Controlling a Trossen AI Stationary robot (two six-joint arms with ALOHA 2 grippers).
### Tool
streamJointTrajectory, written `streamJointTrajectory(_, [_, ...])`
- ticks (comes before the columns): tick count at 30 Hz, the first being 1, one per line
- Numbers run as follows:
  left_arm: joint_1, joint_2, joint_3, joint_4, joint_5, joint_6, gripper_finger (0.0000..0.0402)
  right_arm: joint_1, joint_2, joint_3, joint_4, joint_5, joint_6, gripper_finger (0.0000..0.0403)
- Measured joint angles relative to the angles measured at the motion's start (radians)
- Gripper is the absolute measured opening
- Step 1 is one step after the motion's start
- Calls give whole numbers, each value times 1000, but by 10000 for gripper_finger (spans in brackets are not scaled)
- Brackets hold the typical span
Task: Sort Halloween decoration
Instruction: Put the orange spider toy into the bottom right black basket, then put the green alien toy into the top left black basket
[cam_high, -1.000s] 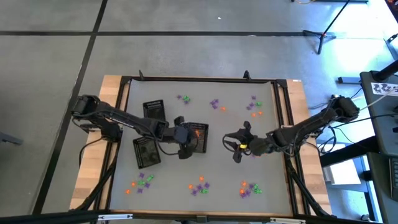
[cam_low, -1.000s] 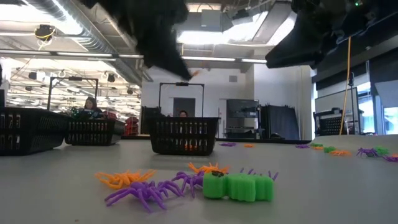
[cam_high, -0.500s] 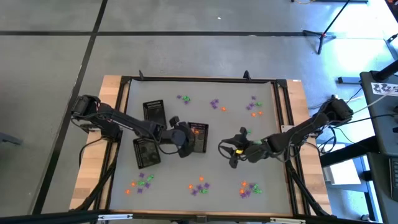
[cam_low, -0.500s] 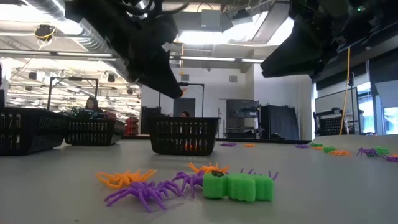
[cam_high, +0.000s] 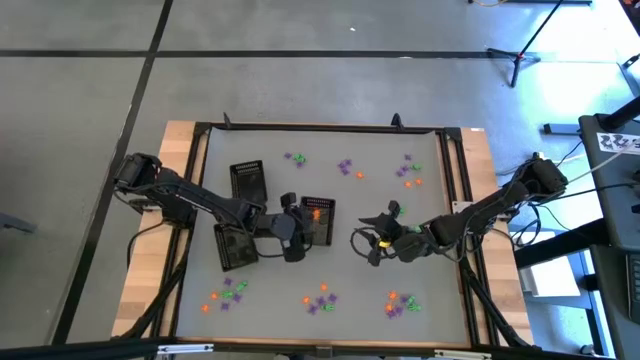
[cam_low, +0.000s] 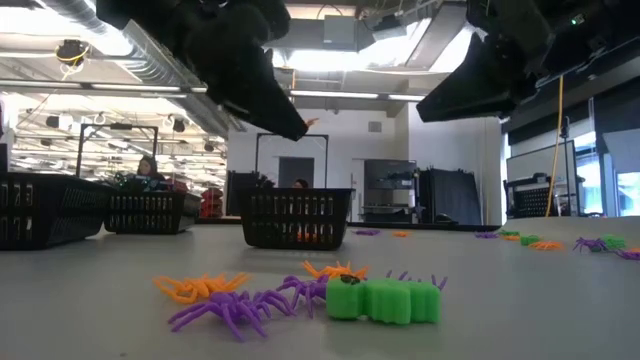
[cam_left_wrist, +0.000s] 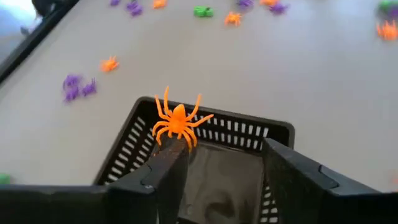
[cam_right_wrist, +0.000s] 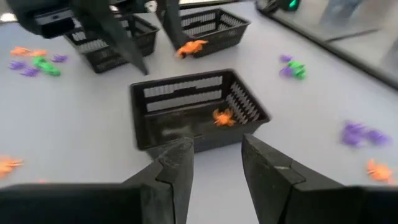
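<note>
Grey surface (cam_high: 330, 265) under both arms, three black baskets left of centre.

Big picture first: the middle basket (cam_high: 318, 221) sits between the two arms, and two more baskets (cam_high: 248, 179) (cam_high: 235, 245) lie to its left. Left end effector (cam_high: 291, 243) hangs at the middle basket's near-left corner, its fingers (cam_left_wrist: 168, 177) parted wide, and an orange spider (cam_left_wrist: 178, 122) sits at one fingertip, above the basket's rim. Right end effector (cam_high: 368, 243) hovers open just right of that basket, facing it; another orange trinket (cam_right_wrist: 223, 117) lies inside. Loose decorations are scattered well apart: clusters along the far side (cam_high: 346, 167) and the near edge (cam_high: 320, 299), with a green piece (cam_low: 384, 299) beside purple spiders (cam_low: 236, 308) closest to the low camera.
</note>
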Motion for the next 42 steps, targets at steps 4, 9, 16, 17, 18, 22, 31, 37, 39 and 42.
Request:
streamJointTrajectory(4, [0,6,0,-3,-17,134,196,0,0,0,0,72,-51,133])
streamJointTrajectory(9, [0,11,0,-4,-27,265,196,-14,0,0,7,135,-93,133])
streamJointTrajectory(16, [20,11,0,32,-16,328,196,-132,27,2,253,-114,-113,133])
streamJointTrajectory(17, [25,11,0,30,-7,331,196,-147,43,2,297,-157,-131,133])
streamJointTrajectory(18, [29,11,0,31,6,331,196,-160,62,2,345,-187,-153,133])
streamJointTrajectory(22, [44,11,0,34,62,331,196,-197,157,10,473,-237,-202,133])
streamJointTrajectory(31, [47,11,0,31,82,271,196,-266,322,158,443,-345,-283,133])
streamJointTrajectory(37, [46,11,0,7,78,223,196,-277,336,200,298,-344,-282,133])
streamJointTrajectory(39, [46,11,0,0,76,222,196,-277,336,201,275,-329,-282,133])
streamJointTrajectory(42, [46,11,0,-4,65,222,196,-277,336,201,254,-318,-281,133])
